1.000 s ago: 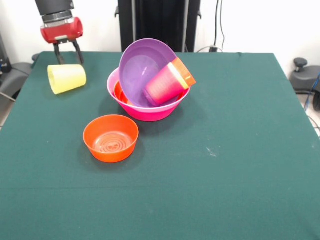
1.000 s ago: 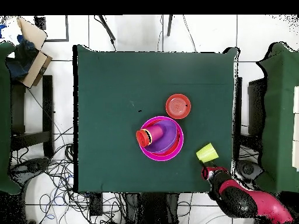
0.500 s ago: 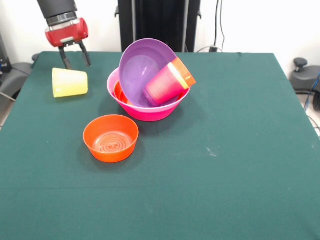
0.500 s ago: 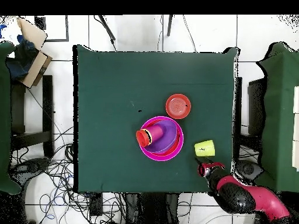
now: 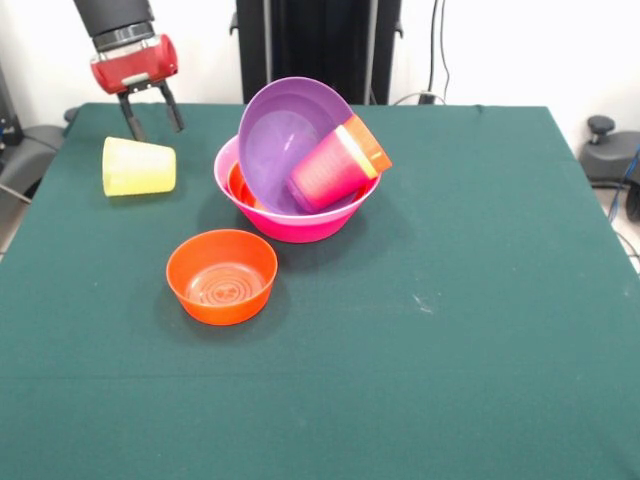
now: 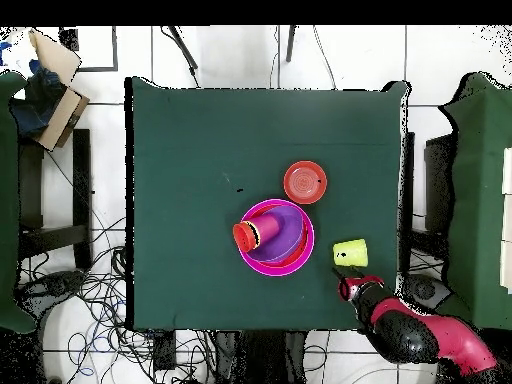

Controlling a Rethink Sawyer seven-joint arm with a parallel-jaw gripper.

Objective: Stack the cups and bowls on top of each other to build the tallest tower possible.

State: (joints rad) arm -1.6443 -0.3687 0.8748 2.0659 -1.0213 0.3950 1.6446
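A: Where is everything sitting?

B: The yellow cup is lying on its side on the table, near the corner, well apart from the tower. The gripper is hanging just above and behind it, fingers spread apart, gripping nothing.

A: And the tower?

B: The pink bowl is forming the base. The purple bowl is leaning steeply inside it, and a stack of nested cups is tilting against that. An orange rim is peeking out underneath. A lone orange bowl is resting upright just in front.

A: How is that cup likely handling?

B: I'm judging it as light, thin, stiff plastic, glossy, so probably slippery. On its side, it's liable to be rolling away at any nudge.

A: So where would you be taking hold?

B: I'm thinking across the tapered wall, one finger each side, near the wider mouth end, squeezing gently so it isn't popping out.

A: Risks?

B: The tower is looking lopsided. Dropping a light cup onto that slope could be sending it sliding off.
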